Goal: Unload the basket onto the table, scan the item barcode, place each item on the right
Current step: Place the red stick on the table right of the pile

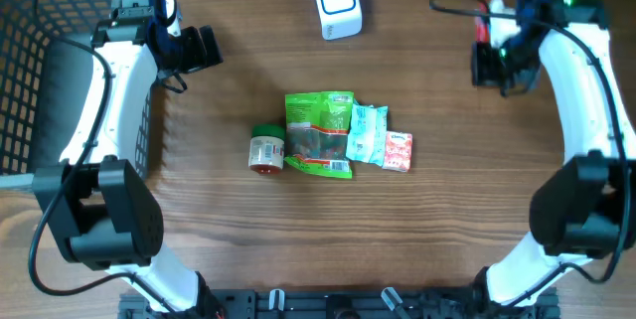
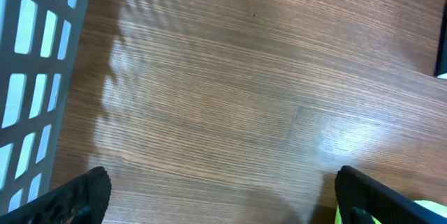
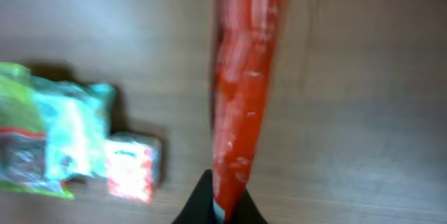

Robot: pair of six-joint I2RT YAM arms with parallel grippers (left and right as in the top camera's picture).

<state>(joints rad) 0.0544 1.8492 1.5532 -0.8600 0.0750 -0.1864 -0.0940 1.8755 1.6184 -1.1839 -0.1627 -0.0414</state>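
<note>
1. The right pincer (image 1: 486,53) is clamped on a long red packet (image 1: 483,27), held above the desk (image 1: 447,210) near its far right corner.
2. In the right wrist view, the red packet (image 3: 241,98) runs straight out from the closed right pincer (image 3: 219,208). The picture is too blurred to show any print on it.
3. A white scanner (image 1: 336,3) with a blue face stands at the middle of the far edge, well apart from the packet.
4. The left pincer (image 1: 204,49) hangs with its fingers wide apart and nothing between them, over bare wood near the far left corner, beside a dark basket (image 1: 40,51).
5. At the desk's centre lie a green-lidded jar (image 1: 266,148), a green packet (image 1: 320,135), a teal packet (image 1: 366,132) and a pink box (image 1: 397,150), in a row, touching.
</note>
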